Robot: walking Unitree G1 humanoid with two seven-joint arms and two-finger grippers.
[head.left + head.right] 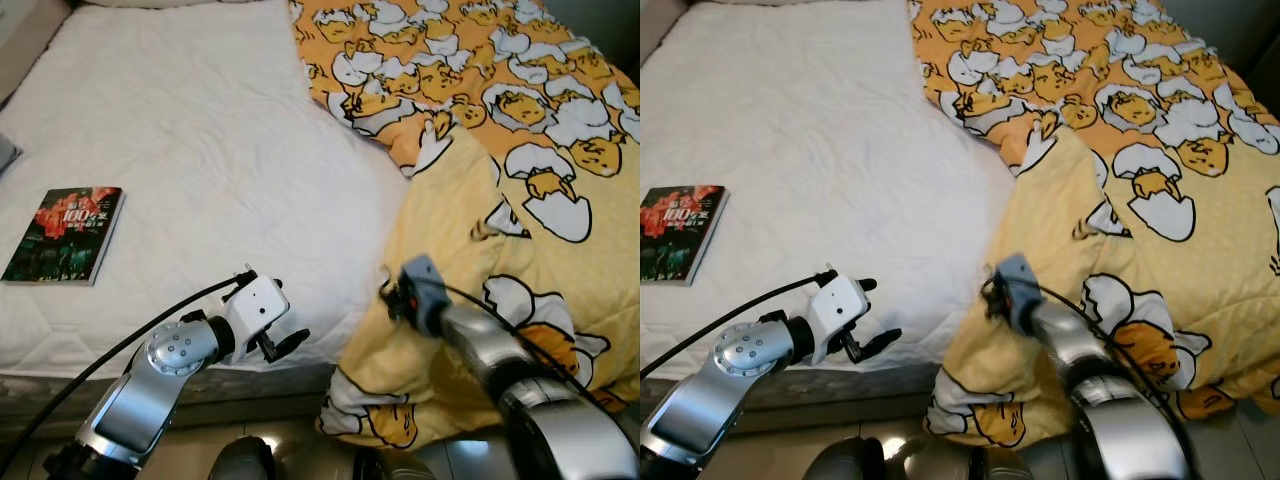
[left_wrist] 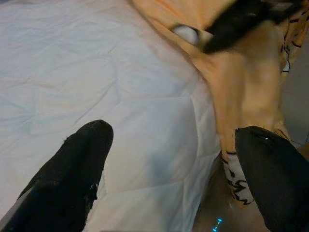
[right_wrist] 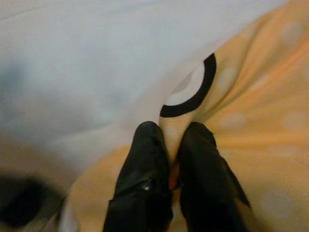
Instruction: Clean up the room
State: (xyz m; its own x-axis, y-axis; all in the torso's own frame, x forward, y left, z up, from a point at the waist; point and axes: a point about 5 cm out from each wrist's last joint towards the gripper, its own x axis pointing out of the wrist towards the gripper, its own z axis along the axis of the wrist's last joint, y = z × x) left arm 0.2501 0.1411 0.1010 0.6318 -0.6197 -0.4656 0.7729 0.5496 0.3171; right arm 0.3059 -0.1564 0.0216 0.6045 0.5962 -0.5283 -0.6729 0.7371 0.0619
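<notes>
Yellow blanket (image 1: 520, 230) edge seemingly pinched by right gripper (image 3: 170, 159).

Bright, even light on the head views; soft blur in both wrist views.

Yellow-orange blanket (image 1: 520, 170), covered in white cracked-egg shapes with black outlines and yellow yolk figures. White quilted mattress (image 1: 200, 150). Book (image 1: 64, 235) with a dark cover, red splash and white "100". Silver arms, black fingers (image 3: 145, 169), 1 white wrist block (image 1: 258, 300).
</notes>
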